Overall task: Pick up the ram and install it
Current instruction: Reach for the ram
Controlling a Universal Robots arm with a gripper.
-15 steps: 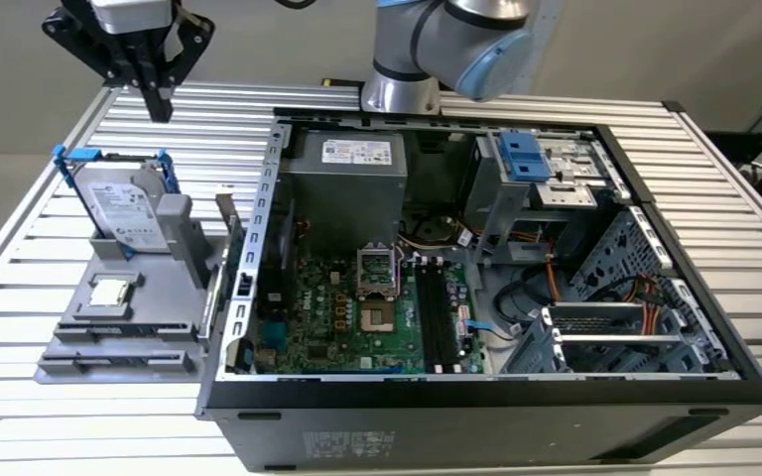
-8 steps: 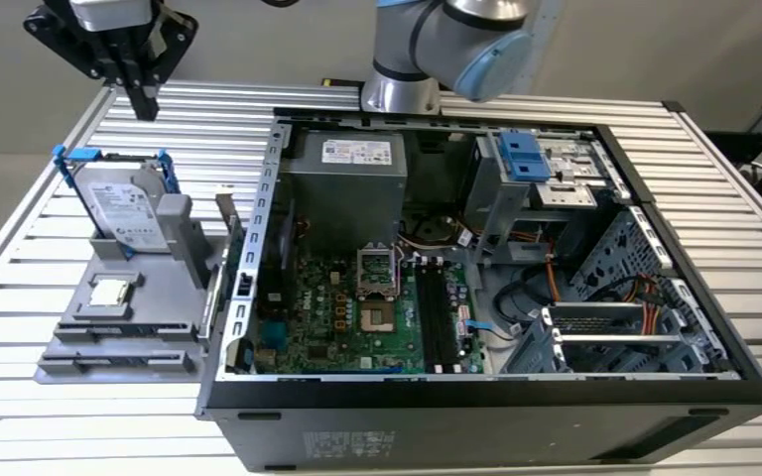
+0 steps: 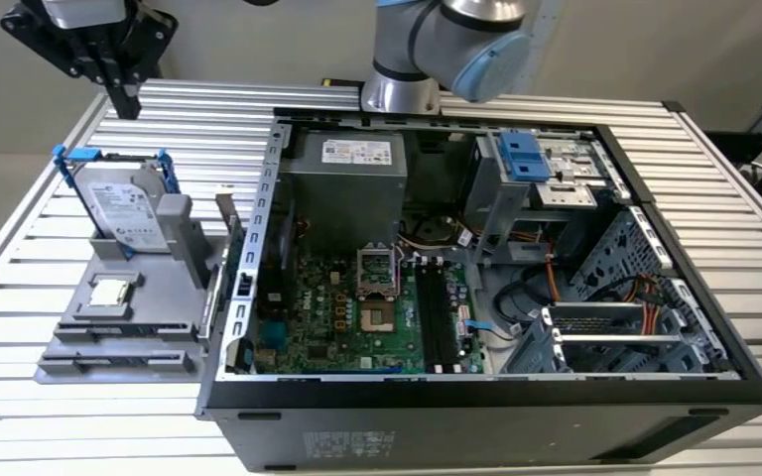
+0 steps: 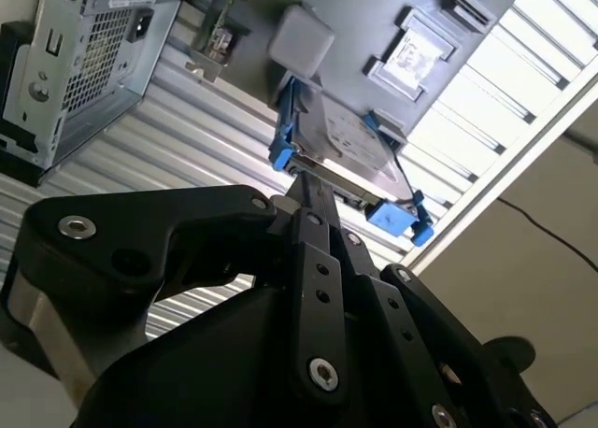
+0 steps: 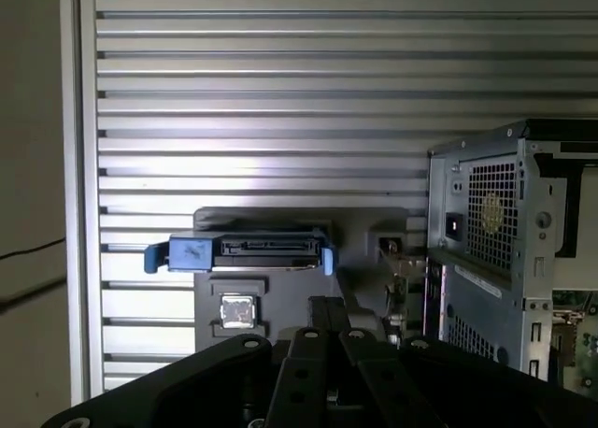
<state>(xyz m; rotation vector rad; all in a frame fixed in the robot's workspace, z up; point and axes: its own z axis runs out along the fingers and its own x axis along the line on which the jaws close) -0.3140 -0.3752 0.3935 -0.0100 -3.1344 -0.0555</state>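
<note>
Exterior view, table (image 3: 738,198): ribbed metal slats.
Computer case (image 3: 487,416): open black box.
Fixture (image 3: 116,342): grey plastic, beside case.
Hard drive (image 3: 123,208): silver, blue-bracketed, upright on fixture.
Gripper (image 3: 127,104): black fingers pressed together, empty, hovering near drive.
Ram (image 3: 226,220): thin sticks in holders at fixture's front.

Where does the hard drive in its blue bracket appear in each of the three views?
Exterior view: the hard drive stands upright on the grey stand, at the exterior view's left, outside the computer case.
Second wrist view: the hard drive lies just beyond the gripper.
First wrist view: edge-on, beyond the gripper, beside the computer case.
Shared landmark: the computer case.
</note>
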